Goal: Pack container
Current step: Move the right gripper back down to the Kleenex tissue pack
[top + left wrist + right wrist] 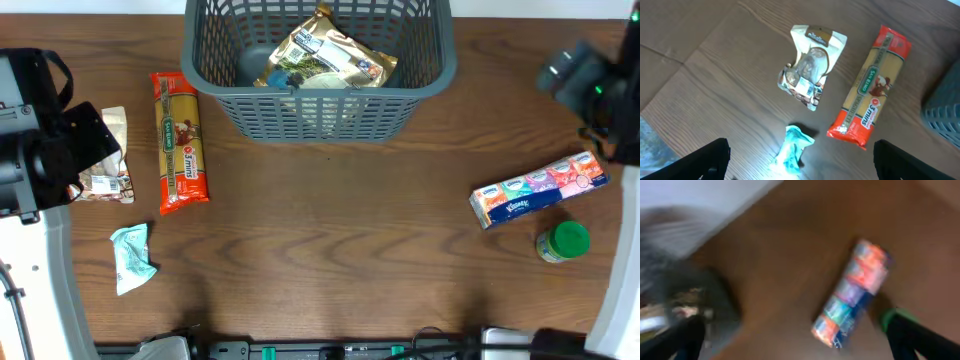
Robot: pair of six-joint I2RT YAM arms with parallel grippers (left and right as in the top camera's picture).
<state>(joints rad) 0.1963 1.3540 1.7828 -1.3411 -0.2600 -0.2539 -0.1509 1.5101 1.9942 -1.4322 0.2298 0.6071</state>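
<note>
The dark grey lattice container [205, 62] stands at the back centre and holds a gold snack bag [325, 55]; its corner shows in the left wrist view [946, 112]. A red and yellow spaghetti packet [179, 142] [871, 86], a beige pouch [108, 158] [810, 65] and a crumpled teal packet [131, 257] [792, 150] lie at the left. A Kleenex tissue pack [538, 189] [852, 297] and a green-lidded jar [563, 241] [892, 316] lie at the right. My left gripper [800, 167] is open above the table's left side. My right gripper [800, 345] is open and empty; its view is blurred.
The left arm's body [45, 150] covers part of the beige pouch from above. The right arm [590, 85] hangs over the table's far right. The table's front edge carries cables and hardware [330, 350].
</note>
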